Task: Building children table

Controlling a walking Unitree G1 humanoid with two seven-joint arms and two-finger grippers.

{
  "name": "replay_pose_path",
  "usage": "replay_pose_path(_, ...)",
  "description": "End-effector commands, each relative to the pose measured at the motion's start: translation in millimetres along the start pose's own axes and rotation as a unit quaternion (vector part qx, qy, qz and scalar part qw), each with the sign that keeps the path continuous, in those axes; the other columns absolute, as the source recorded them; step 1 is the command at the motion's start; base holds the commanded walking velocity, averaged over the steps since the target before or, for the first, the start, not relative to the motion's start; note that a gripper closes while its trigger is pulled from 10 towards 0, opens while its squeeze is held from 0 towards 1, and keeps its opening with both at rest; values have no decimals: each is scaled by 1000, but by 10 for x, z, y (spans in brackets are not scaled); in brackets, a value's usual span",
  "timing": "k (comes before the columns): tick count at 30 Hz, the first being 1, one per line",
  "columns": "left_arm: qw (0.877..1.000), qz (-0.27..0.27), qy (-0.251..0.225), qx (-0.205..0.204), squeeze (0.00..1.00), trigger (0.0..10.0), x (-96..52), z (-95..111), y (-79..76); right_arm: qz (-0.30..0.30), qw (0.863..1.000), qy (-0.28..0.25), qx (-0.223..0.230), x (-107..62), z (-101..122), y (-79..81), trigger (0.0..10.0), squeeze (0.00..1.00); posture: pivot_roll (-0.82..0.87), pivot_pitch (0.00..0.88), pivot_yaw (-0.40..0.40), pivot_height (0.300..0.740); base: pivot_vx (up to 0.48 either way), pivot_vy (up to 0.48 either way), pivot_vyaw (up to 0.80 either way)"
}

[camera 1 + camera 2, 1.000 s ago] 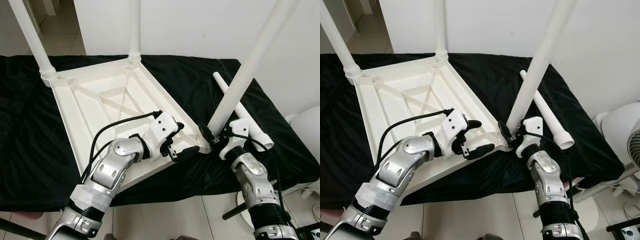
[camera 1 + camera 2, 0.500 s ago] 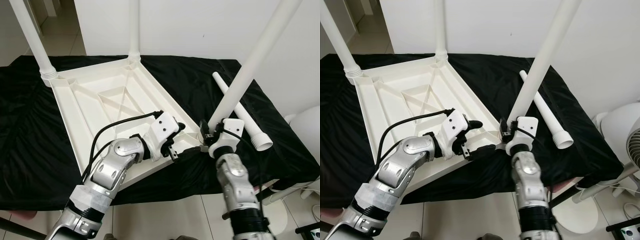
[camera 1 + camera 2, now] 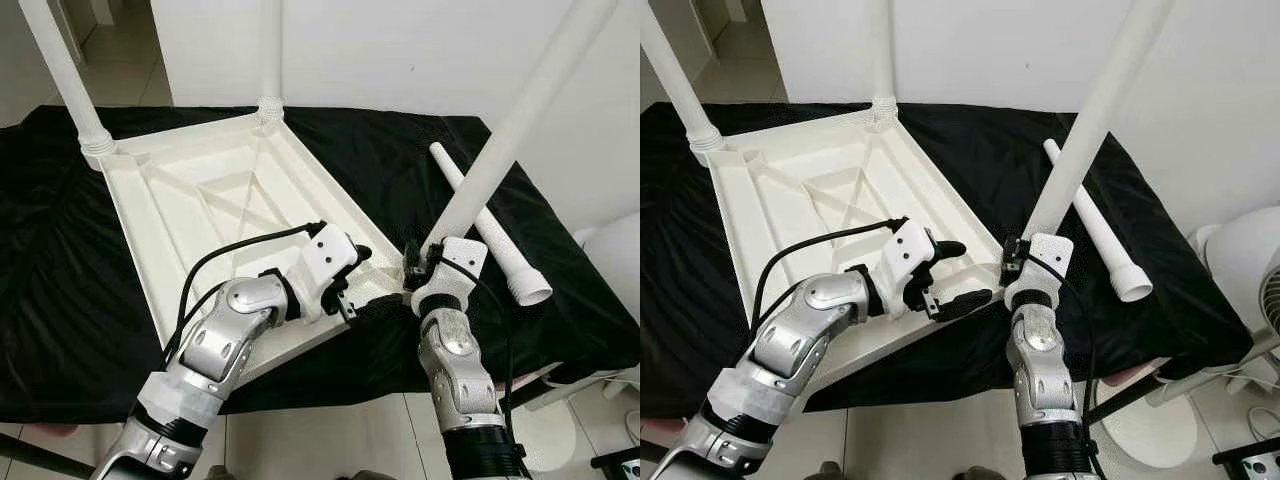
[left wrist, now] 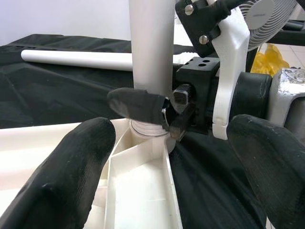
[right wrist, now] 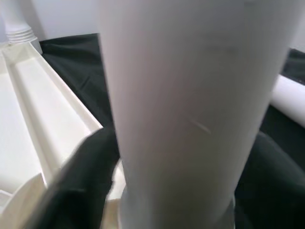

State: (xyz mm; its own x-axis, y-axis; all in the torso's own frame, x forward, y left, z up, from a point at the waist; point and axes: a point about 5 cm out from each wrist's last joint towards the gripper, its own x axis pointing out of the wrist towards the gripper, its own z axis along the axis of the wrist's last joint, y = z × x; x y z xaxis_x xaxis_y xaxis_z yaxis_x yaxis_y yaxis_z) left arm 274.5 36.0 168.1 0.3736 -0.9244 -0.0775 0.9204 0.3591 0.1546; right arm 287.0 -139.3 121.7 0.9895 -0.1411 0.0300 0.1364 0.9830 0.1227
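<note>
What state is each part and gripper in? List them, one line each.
Tabletop: upside down on the black cloth.
Two far legs: standing in their corner sockets.
Third leg: base at the near corner socket, tilted.
Fourth leg: loose, lying on the cloth.
Right gripper: shut on the third leg's base.
Left gripper: open, at the tabletop's near edge.

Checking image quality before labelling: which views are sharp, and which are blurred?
Both eye views are sharp and evenly lit. Left wrist view: its near fingers are soft, the table leg and right gripper crisp. Right wrist view: that leg, very close, is out of focus.
</note>
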Motion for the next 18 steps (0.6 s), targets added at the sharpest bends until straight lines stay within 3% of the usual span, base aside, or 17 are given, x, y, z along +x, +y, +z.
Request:
replay_pose_path(1,1000,-2,4,-5,0,10000,16,-14,-24,2,999,9,32,-55,-38,65,10000,1000,21,0,-54,740,0,0,0)
replay_pose_path(5,1000,-3,3,-5,0,10000,22,-8,-24,30,999,-17,24,-43,46,-17,10000,1000,19,0,-57,740,0,0,0)
replay_pose_path(13,1000,-4,3,-4,0,10000,34,-6,-29,74,997,-17,6,-22,74,-110,10000,1000,18,0,-59,740,0,0,0)
replay_pose_path(14,1000,-4,2,-4,0,10000,38,-5,-32,98,995,-15,-4,1,77,-180,10000,0,19,0,-59,740,0,0,0)
replay_pose_path(18,1000,-6,2,-4,0,10000,44,-3,-33,141,990,-9,-30,53,83,-320,10000,0,18,0,-58,740,0,0,0)
